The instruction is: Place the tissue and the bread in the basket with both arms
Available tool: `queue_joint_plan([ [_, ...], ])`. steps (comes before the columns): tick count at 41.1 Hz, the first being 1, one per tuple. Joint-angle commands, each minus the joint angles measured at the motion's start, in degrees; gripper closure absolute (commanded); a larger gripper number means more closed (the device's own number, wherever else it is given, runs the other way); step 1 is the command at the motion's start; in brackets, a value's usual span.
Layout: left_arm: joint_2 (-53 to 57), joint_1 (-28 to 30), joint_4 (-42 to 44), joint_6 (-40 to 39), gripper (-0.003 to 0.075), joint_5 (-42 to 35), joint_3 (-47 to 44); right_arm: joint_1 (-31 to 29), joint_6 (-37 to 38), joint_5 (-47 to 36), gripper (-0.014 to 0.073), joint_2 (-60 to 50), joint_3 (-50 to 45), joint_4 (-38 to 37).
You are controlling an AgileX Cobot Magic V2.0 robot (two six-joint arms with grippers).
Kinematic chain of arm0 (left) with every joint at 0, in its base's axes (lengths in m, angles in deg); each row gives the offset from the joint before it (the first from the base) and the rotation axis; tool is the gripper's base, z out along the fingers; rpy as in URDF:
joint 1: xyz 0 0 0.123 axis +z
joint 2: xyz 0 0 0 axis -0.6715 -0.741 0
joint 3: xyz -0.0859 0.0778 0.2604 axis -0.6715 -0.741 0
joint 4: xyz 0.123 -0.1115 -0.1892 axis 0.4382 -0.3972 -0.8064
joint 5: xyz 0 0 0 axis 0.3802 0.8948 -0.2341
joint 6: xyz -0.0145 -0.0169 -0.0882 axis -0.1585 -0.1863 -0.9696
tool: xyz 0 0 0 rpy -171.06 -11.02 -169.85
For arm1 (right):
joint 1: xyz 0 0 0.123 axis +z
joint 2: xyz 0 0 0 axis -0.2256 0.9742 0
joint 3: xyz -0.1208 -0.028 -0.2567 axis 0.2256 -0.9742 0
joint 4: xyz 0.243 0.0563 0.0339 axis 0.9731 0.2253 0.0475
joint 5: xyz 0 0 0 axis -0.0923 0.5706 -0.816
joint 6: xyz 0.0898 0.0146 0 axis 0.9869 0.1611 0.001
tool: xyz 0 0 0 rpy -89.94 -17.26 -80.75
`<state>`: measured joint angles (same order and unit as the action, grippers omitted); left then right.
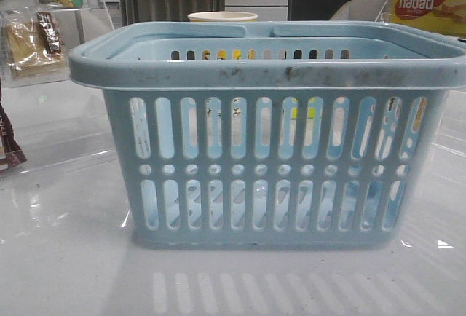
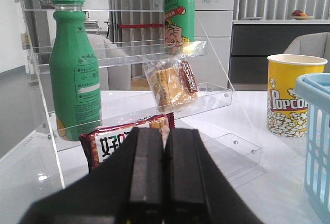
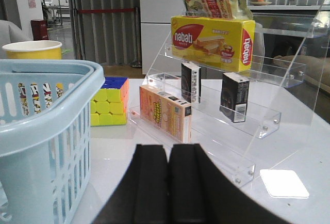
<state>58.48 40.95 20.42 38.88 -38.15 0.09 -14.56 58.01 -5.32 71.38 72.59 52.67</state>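
My left claw is pressed together on nothing, my right claw likewise. Off my right claw's side stands the large pale blue slotted plastic basket; its inside is hidden from me. Beyond my left claw, past a red snack packet, the golden-brown bread in clear wrapper with brown label strip leans on a clear acrylic shelf. Beyond my right claw, a black-and-white flat tissue pack stands upright on another clear rack.
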Motion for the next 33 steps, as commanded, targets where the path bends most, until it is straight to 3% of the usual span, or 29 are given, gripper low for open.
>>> queue_joint_plan([
  [1, 1.01, -0.33, -0.53, -0.06, 0.0627, -5.27, -0.29, -0.01, -0.15, -5.41, 0.0537, -1.1, 0.33, -0.49],
  [33, 1.01, -0.33, -0.53, -0.06, 0.0627, -5.27, -0.29, -0.01, -0.15, -7.16, 0.0537, -1.1, 0.41, -0.49],
])
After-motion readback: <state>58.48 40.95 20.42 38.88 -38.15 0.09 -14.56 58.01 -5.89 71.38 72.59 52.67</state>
